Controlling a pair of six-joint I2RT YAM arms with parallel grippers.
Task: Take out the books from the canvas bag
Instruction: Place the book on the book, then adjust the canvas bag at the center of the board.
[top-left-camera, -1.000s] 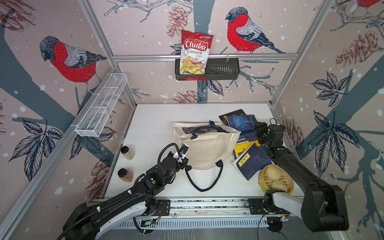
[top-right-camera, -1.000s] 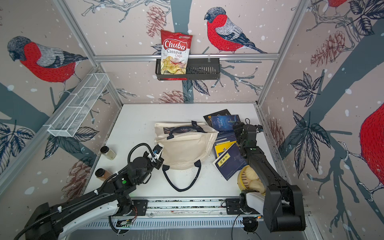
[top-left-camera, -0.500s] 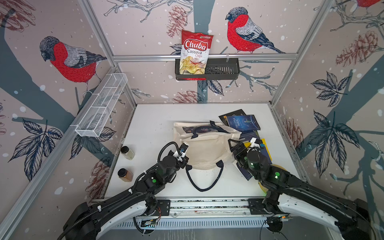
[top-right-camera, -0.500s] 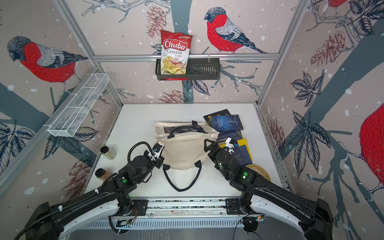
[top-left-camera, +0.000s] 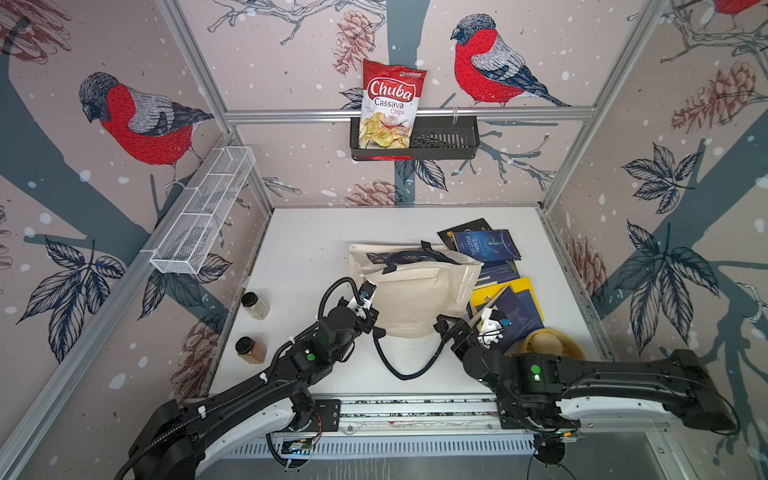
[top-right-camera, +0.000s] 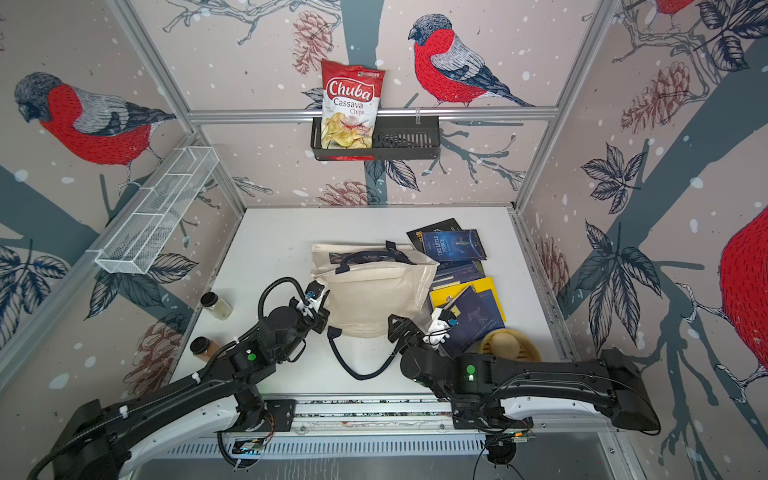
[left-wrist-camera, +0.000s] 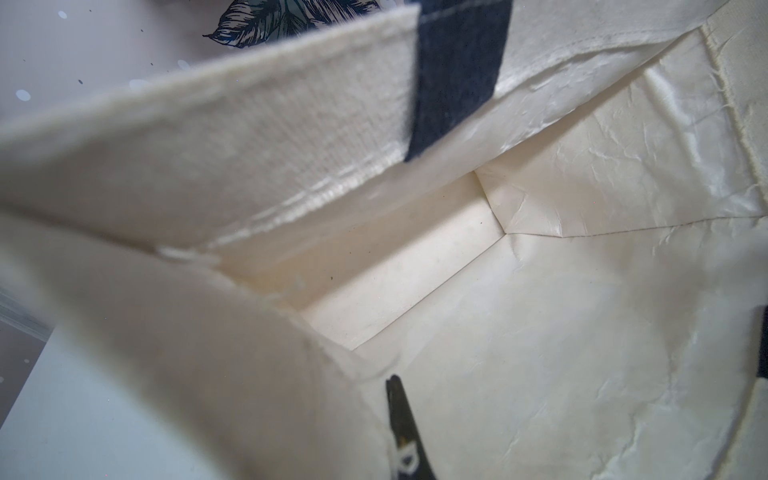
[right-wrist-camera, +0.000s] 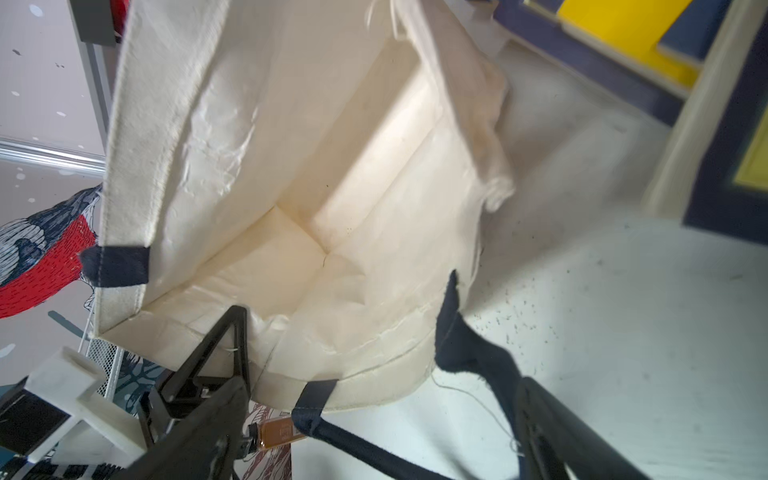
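The bag lies on its side and looks empty inside. The books sit piled just beside it, so the job seems done. The left gripper pinches the bag's edge. The right gripper is spread wide, holding nothing.

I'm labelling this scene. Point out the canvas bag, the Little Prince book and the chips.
canvas bag (top-left-camera: 419, 298): in a top view, on its plain cream side.
Little Prince book (top-left-camera: 487, 246): in a top view, on its cover's middle.
chips (top-left-camera: 390, 106): in a top view, on the packet's front.
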